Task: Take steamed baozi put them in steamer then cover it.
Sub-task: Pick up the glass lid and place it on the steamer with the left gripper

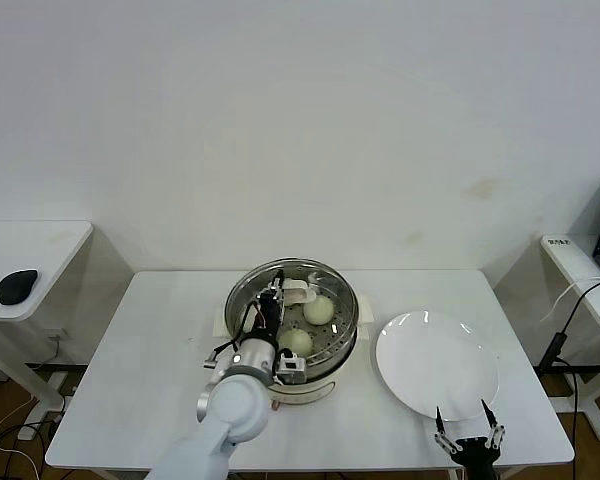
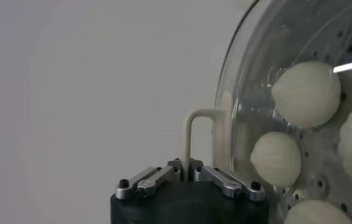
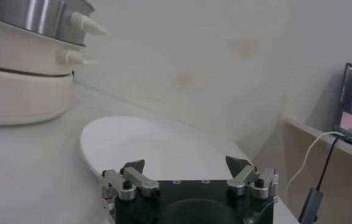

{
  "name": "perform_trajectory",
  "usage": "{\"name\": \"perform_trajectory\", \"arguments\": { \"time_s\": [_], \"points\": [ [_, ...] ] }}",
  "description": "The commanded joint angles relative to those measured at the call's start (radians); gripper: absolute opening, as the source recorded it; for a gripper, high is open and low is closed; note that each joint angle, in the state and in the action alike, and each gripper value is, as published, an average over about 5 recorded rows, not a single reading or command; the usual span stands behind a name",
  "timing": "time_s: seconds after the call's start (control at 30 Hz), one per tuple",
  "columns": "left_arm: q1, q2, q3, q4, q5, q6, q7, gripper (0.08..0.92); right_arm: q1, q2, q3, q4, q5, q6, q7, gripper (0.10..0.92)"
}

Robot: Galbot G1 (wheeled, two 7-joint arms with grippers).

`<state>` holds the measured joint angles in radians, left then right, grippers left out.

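Lid on steamer, left end effector clamped on its handle.

We see the left end effector (image 2: 188, 173) closed on the cover (image 2: 297, 109) handle (image 2: 194, 137); the cover sits on the steamer (image 1: 242, 300), with the baozi (image 2: 305, 92) beneath the glass, just beyond the fingers. The right end effector (image 3: 186, 170) hangs with jaws apart at the table (image 1: 150, 350) edge, the plate (image 3: 157, 146) directly ahead of it.

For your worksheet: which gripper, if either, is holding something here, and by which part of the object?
The left gripper holds the glass lid by its cream bar handle, over the steamer. The right gripper is open, holding nothing.
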<state>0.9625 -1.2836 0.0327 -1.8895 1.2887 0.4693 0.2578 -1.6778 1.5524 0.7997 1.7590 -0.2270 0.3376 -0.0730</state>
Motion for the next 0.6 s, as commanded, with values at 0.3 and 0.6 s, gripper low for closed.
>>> {"name": "perform_trajectory", "arguments": {
  "time_s": [0.3, 0.6],
  "points": [
    [0.005, -0.026, 0.002, 0.034, 0.028, -0.014, -0.004, 0.149, 0.001, -0.004, -0.002, -0.015, -0.002, 0.005, 0.001, 0.823],
    [0.006, -0.033, 0.006, 0.046, 0.047, -0.025, -0.009, 0.149, 0.003, -0.006, -0.008, -0.022, -0.001, 0.005, 0.001, 0.823]
  ]
}}
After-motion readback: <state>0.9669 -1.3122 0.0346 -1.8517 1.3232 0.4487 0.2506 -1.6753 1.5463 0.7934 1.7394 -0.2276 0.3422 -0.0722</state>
